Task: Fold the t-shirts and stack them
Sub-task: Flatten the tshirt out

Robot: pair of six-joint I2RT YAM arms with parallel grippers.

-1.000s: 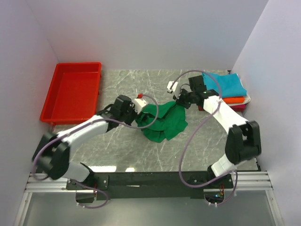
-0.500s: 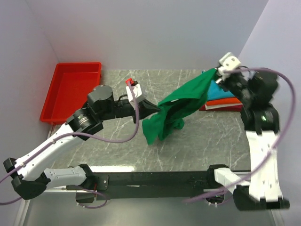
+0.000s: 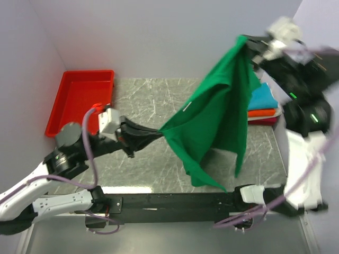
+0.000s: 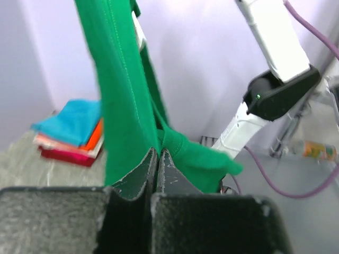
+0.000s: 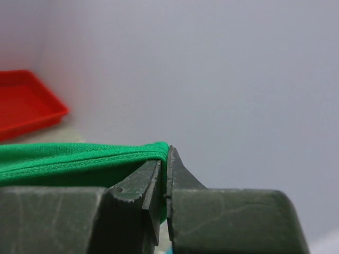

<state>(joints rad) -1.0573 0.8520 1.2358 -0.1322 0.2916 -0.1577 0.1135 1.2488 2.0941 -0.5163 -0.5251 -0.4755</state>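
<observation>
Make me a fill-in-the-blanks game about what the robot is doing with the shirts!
Both pairs of jaws are shut on the ____ t-shirt.
The plastic tray is ____.
On the table, the folded stack lies on the ____ side.
Missing words: green, red, right.

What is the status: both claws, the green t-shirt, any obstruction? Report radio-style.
Left claw shut on green t-shirt, lower side. Right claw shut on its top edge; shirt hangs spread above table. Folded stack sits right; no obstruction seen.
</observation>
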